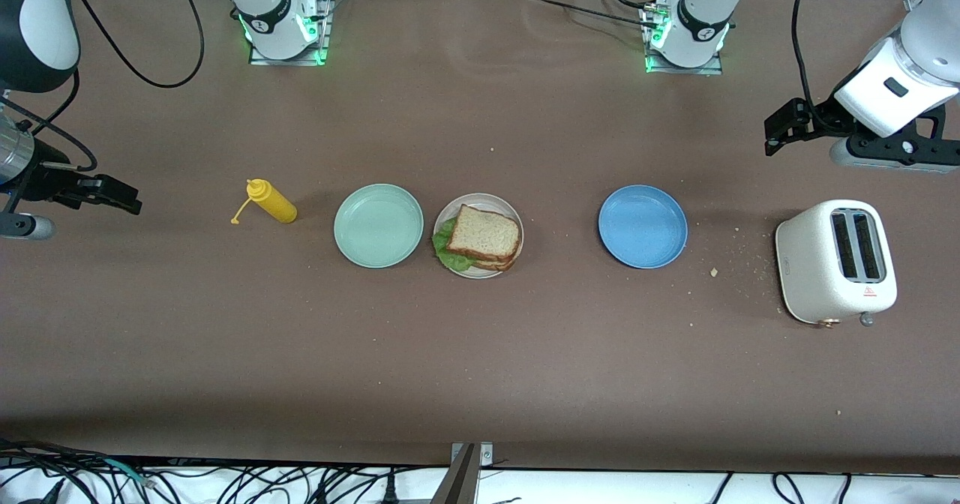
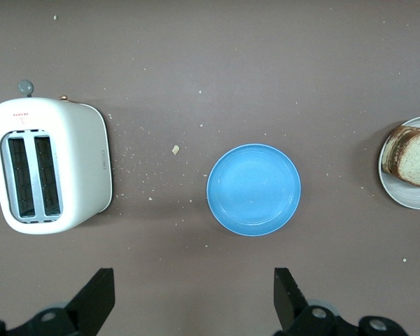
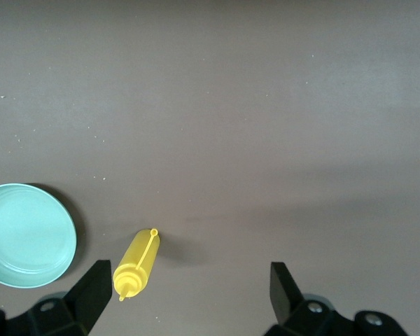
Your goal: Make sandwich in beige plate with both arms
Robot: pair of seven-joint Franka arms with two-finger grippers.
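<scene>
I am seeing the sandwich (image 1: 484, 238) sitting on the beige plate (image 1: 512, 216) near the middle of the worktop (image 1: 480, 369), the lettuce (image 1: 448, 252) poking out from under the top slice toward the mint-green plate (image 1: 378, 225), which is lying just beside it on the right arm's side. The blue plate (image 1: 643, 226) is resting well apart toward the left arm's end, with the white toaster (image 1: 835, 261) near that end's edge and crumbs scattered between them. The yellow squeeze bottle (image 1: 271, 201) is lying on its side beside the mint-green plate. The left gripper (image 2: 194, 297) is hanging released, jaws spread and holding nothing, above the worktop near the toaster. The right gripper (image 3: 185, 292) is hanging likewise spread and holding nothing, near the right arm's end.
</scene>
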